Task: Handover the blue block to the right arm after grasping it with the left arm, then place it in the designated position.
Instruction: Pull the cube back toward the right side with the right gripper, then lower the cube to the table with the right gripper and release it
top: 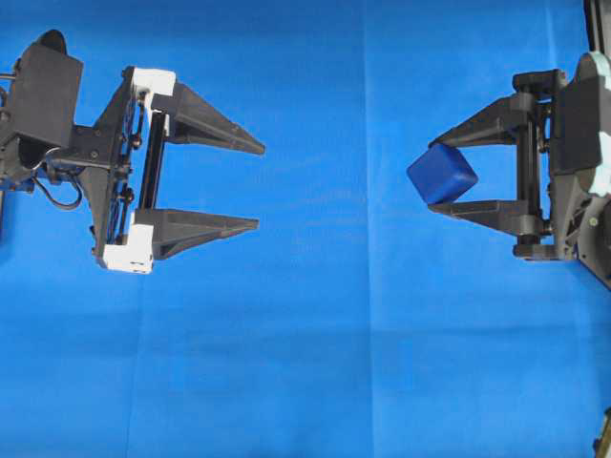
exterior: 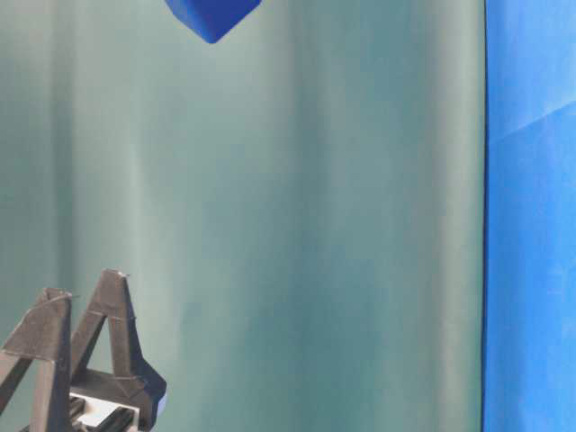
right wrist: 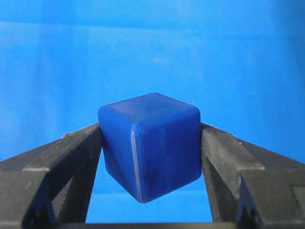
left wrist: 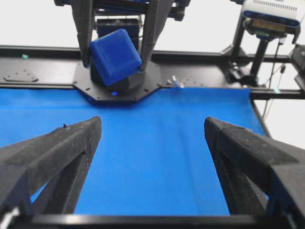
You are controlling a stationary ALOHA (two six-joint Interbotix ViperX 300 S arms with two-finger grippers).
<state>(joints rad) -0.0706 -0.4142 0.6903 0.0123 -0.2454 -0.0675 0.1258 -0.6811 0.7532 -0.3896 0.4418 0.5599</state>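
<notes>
Here the handover is done: the right end effector [top: 449, 174] clamps the block [top: 441, 174] between its fingers, raised above the blue cloth [top: 334, 363]. The left end effector [top: 260, 186] stands wide open, empty, well apart. Placing remains; no marked spot or obstacle shows.

The left hand [top: 258, 184] shows white plastic brackets, two long pointed black fingers [top: 215, 125] and a looped black cable [top: 59, 194] behind. The right hand [top: 434, 174] is mostly dark grey, same tapering fingers.
</notes>
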